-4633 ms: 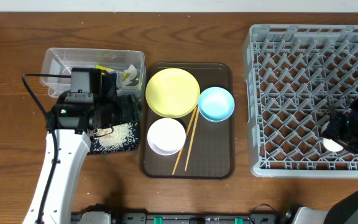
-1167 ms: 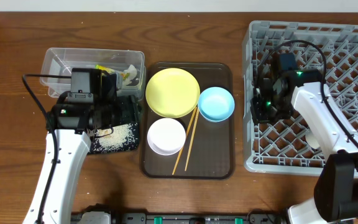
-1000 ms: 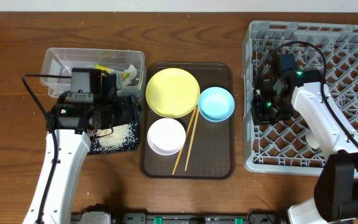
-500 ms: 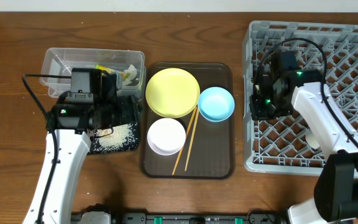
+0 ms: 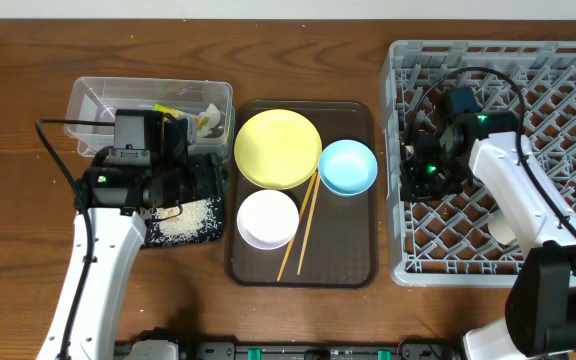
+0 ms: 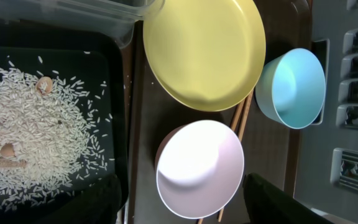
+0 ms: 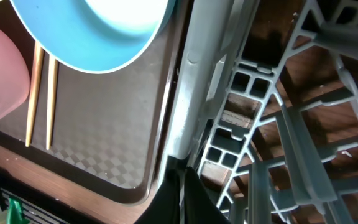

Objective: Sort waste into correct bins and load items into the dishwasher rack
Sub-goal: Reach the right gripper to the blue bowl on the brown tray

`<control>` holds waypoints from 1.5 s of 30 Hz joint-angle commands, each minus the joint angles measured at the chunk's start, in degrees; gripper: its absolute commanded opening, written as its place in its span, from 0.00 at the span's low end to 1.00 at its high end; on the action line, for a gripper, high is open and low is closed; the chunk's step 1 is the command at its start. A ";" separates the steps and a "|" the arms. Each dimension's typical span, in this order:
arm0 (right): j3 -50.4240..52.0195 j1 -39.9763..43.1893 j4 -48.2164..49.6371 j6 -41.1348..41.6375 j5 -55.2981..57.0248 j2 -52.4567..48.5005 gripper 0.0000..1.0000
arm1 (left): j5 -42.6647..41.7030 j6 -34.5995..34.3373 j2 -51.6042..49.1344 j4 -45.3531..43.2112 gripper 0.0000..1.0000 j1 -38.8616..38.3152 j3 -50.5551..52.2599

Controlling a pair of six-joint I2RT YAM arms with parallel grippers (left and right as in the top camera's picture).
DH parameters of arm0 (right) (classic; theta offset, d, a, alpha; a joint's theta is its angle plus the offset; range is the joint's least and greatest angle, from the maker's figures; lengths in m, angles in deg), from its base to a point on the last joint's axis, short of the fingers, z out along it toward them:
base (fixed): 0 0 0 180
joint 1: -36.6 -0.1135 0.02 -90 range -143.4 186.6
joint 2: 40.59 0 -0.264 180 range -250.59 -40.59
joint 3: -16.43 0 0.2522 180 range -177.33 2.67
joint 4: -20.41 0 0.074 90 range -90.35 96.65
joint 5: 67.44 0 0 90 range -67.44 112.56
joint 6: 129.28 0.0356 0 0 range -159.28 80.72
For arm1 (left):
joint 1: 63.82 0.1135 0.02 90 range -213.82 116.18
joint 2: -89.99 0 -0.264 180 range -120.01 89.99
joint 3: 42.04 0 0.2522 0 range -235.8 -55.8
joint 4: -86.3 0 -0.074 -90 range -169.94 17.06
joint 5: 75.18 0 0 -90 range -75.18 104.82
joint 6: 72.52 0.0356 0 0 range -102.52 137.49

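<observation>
My right gripper (image 5: 413, 182) is shut on the left wall of the grey dishwasher rack (image 5: 528, 80); the right wrist view shows the fingers (image 7: 180, 190) pinching that wall (image 7: 204, 81). A small white cup (image 5: 501, 232) lies in the rack. The yellow plate (image 5: 278, 148), blue bowl (image 5: 348, 166), white bowl (image 5: 267, 218) and chopsticks (image 5: 301, 230) lie on the brown tray (image 5: 353, 262). My left gripper (image 6: 185, 208) is open and empty above and to the left of the white bowl (image 6: 197, 168). Rice (image 5: 183, 222) lies in the black tray (image 5: 211, 170). The wrapper (image 5: 203, 120) lies in the clear container (image 5: 98, 100).
The rack's left wall stands close beside the brown tray's right edge. The black tray and the clear container stand close to the brown tray's left side. My left arm stretches along the table's left front.
The rack has slid left toward the brown tray with my right gripper on its wall. Earlier that gripper was at the rack's right front, by the cup. The left arm has not moved.
</observation>
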 commanded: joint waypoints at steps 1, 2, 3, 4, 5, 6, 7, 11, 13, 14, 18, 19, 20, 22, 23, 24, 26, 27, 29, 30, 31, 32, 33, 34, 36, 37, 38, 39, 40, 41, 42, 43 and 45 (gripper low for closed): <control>0.20 -0.07 0.02 -1.25 -2.93 0.22 0.06 | 0.50 0.79 -0.20 0.31 0.66 0.20 -0.39; 0.17 0.11 -0.04 -1.25 -2.95 0.22 0.07 | 0.50 0.79 -0.20 0.37 0.66 0.17 -0.39; 0.09 0.20 -0.17 -1.11 -2.95 0.33 0.08 | 0.50 0.79 -0.20 0.44 0.66 0.20 -0.39; -0.11 0.24 -0.37 -1.11 -2.95 0.39 0.11 | 0.50 0.81 -0.20 0.46 0.66 0.20 -0.39; -0.57 0.24 -0.72 -1.11 -2.95 0.55 0.13 | 0.50 0.81 -0.20 0.48 0.66 0.20 -0.39; -1.18 0.24 -1.11 -1.11 -2.93 0.72 0.15 | 0.50 0.81 -0.20 0.48 0.66 0.20 -0.39; -2.08 0.24 -1.60 -1.11 -2.71 0.98 0.16 | 0.52 0.81 -0.20 0.48 0.66 0.17 -0.39; -6.43 0.13 -2.01 -0.24 -2.47 3.04 0.20 | 0.52 0.81 -0.20 0.50 0.66 0.17 -0.39; -8.76 0.11 -0.92 -0.24 -2.54 4.42 0.24 | 0.52 0.79 -0.20 0.50 0.66 0.17 -0.39; -9.73 0.02 0.42 -0.15 -2.54 5.09 0.26 | 0.50 0.79 -0.20 0.50 0.66 0.17 -0.39; -10.95 -1.73 9.40 0.39 -2.47 6.86 0.35 | 0.52 0.81 -0.20 0.48 0.66 0.17 -0.39; -10.95 -2.62 12.11 0.37 -2.45 6.84 0.35 | 0.52 0.79 -0.20 0.48 0.66 0.17 -0.39; -10.93 -3.65 14.60 0.37 -2.14 6.64 0.36 | 0.52 0.81 -0.20 0.48 0.66 0.17 -0.39; -10.93 -5.73 18.67 0.39 -0.28 5.75 0.38 | 0.52 0.79 -0.20 0.50 0.66 0.17 -0.39; -10.93 -6.67 20.31 0.39 1.18 5.16 0.40 | 0.50 0.79 -0.20 0.50 0.66 0.17 -0.39; -10.93 -7.74 21.97 0.39 3.17 4.33 0.41 | 0.50 0.79 -0.20 0.50 0.66 0.17 -0.39; -10.93 -9.97 24.41 0.37 6.69 2.16 0.46 | 0.50 0.79 -0.20 0.50 0.66 0.20 -0.39; -10.93 -10.71 25.03 0.37 7.78 1.29 0.47 | 0.50 0.79 -0.20 0.48 0.66 0.17 -0.39; -10.93 -12.61 25.94 0.37 11.34 -1.44 0.48 | 0.50 0.79 -0.20 0.50 0.66 0.17 -0.39; -10.93 -13.40 26.12 0.39 13.51 -2.71 0.49 | 0.52 0.79 -0.20 0.50 0.66 0.20 -0.39; -10.93 -14.19 26.36 0.42 15.91 -4.13 0.51 | 0.50 0.79 -0.20 0.50 0.66 0.17 -0.39; -10.93 -14.73 26.67 0.39 17.70 -5.42 0.51 | 0.50 0.79 -0.20 0.50 0.66 0.17 -0.39; -10.93 -15.26 27.06 0.39 19.43 -6.88 0.51 | 0.50 0.79 -0.20 0.50 0.66 0.17 -0.39; -10.93 -15.63 27.30 0.39 20.85 -8.04 0.51 | 0.50 0.79 -0.20 0.48 0.66 0.17 -0.39; -10.93 -16.13 27.41 0.39 23.02 -10.62 0.52 | 0.50 0.79 -0.20 0.50 0.66 0.17 -0.39; -10.93 -16.22 27.30 0.39 23.10 -11.58 0.52 | 0.50 0.79 -0.20 0.50 0.66 0.17 -0.39; -10.93 -16.24 27.04 0.39 22.93 -12.59 0.52 | 0.50 0.79 -0.20 0.50 0.66 0.17 -0.39; -10.93 -16.28 26.73 0.39 22.77 -13.44 0.52 | 0.50 0.79 -0.20 0.50 0.66 0.17 -0.39; -10.93 -16.33 26.32 0.39 22.77 -14.27 0.52 | 0.50 0.79 -0.20 0.50 0.66 0.17 -0.39; -10.93 -16.33 25.88 0.39 22.77 -15.10 0.52 | 0.50 0.79 -0.20 0.50 0.66 0.17 -0.39; -10.93 -16.33 25.44 0.39 22.77 -15.65 0.52 | 0.50 0.79 -0.20 0.50 0.66 0.17 -0.39; -10.93 -16.33 25.07 0.37 22.80 -16.24 0.52 | 0.50 0.81 -0.20 0.50 0.66 0.17 -0.39; -10.93 -16.31 24.15 0.35 22.86 -17.44 0.51 | 0.50 0.79 -0.20 0.50 0.66 0.17 -0.39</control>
